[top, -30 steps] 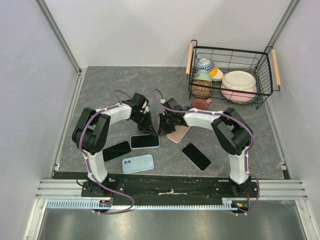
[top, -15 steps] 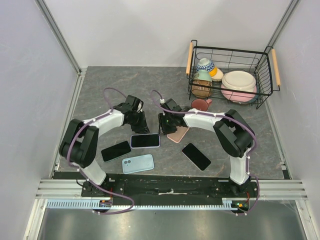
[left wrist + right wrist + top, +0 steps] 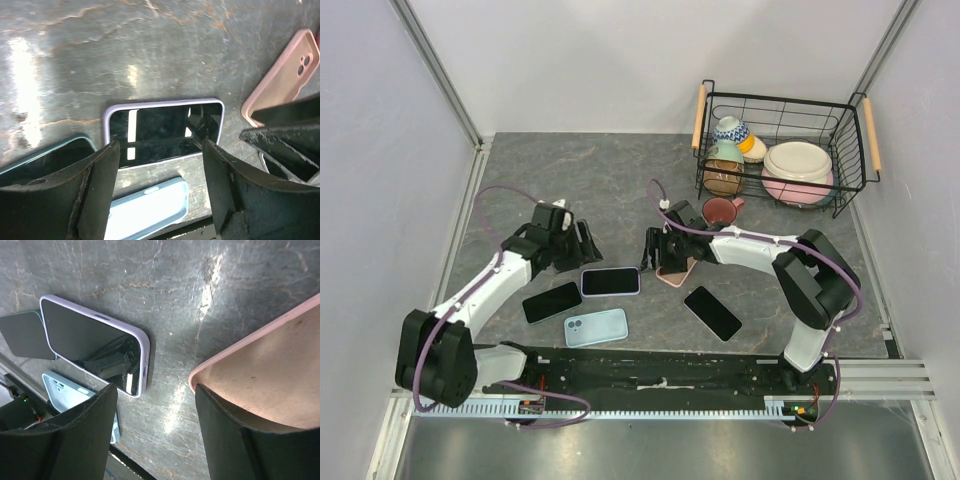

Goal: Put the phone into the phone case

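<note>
My left gripper (image 3: 582, 246) open, empty, just far-left of lavender-cased phone (image 3: 610, 281). My right gripper (image 3: 658, 256) open too (nothing held), at left end of pink phone case (image 3: 677, 268).

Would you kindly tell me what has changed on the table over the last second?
Both hands have opened. The left hand drew back leftward from the black phone in the lilac case, its arm swinging outward. The right hand backed off slightly, over the empty pink silicone case. Neither holds anything. That phone, the pink case and the pale blue case stayed where they were.
</note>
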Robot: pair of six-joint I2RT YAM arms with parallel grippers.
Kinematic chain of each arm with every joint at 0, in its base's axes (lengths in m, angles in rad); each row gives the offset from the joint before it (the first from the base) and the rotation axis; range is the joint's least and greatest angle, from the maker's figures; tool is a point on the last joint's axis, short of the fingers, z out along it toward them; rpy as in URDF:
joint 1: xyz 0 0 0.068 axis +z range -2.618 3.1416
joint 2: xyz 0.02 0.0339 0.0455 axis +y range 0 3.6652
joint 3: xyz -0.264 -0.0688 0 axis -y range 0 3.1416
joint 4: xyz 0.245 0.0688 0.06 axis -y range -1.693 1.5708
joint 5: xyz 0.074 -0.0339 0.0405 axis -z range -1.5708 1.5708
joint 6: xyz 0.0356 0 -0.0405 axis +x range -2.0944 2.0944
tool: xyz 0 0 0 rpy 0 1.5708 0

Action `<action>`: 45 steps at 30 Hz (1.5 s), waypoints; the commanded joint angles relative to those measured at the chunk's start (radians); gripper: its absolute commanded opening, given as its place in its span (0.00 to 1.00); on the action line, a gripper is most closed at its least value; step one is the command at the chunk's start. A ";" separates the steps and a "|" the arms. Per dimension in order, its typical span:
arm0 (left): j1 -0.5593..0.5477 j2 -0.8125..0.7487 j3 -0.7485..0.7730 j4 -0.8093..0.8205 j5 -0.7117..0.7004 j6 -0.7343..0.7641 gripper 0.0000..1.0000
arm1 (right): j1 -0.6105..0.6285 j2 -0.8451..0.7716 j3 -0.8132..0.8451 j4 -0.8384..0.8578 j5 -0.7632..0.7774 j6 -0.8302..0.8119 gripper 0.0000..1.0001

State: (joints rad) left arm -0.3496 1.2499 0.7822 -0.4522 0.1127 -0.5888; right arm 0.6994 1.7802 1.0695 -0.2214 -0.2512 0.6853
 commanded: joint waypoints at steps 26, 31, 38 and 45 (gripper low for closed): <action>0.187 0.301 -0.041 0.089 0.312 0.038 0.31 | 0.012 0.195 0.052 0.113 -0.180 0.042 0.25; 0.176 0.333 0.023 0.101 0.321 0.038 0.25 | -0.009 0.226 0.144 0.087 -0.181 0.013 0.16; 0.176 0.373 0.166 0.095 0.334 0.043 0.25 | -0.069 0.269 0.297 0.034 -0.178 -0.030 0.15; 0.176 0.502 0.334 0.112 0.340 0.020 0.25 | -0.118 0.363 0.449 0.004 -0.180 -0.055 0.15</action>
State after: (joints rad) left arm -0.1436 1.6920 1.0111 -0.4377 0.3504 -0.5449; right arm 0.5888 2.0861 1.3849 -0.3244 -0.4416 0.6468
